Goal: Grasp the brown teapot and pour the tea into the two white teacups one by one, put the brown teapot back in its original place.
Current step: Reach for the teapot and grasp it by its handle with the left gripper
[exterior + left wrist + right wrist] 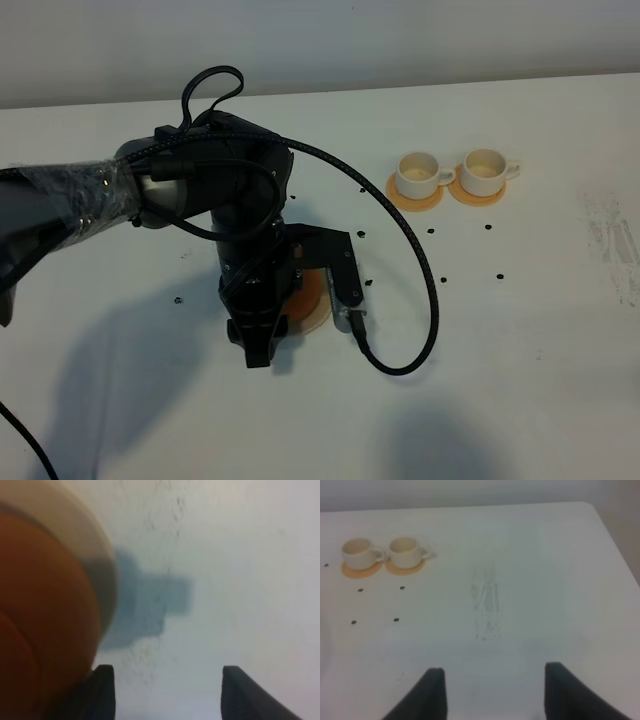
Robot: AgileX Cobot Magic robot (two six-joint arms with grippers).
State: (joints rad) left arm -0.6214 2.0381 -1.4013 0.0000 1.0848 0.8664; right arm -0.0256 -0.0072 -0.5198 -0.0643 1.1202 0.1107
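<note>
Two tools in play, neither carrying anything. Left side first: the left tool (167, 695) hangs low over the worktop (520, 350) with jaws spread wide and bare surface showing between the fingertips. The brown teapot (45, 630) fills one edge of the left wrist view, blurred, just beside one fingertip and outside the gap, so it is not gripped. From the high camera the left arm (215, 200) hides nearly all of the pot. Only a reddish-brown sliver shows beneath it, over the pale tan disc (322, 312), so the pot appears to sit on its original place. Moving right, well apart from the pot: left teacup (418, 172) and right teacup (483, 170) side by side, each upright on an orange coaster (412, 204), handles pointing right. Insides look cream, and at this size it cannot be told whether they hold tea. Far right: the right tool (490, 692) is likewise open and empty over bare worktop, out of the high camera's sight. Judgement: the pot is either about to be taken or already returned, and the pictures do not settle which. If the cups are dry, the grasp, both pours and the return all remain.
</note>
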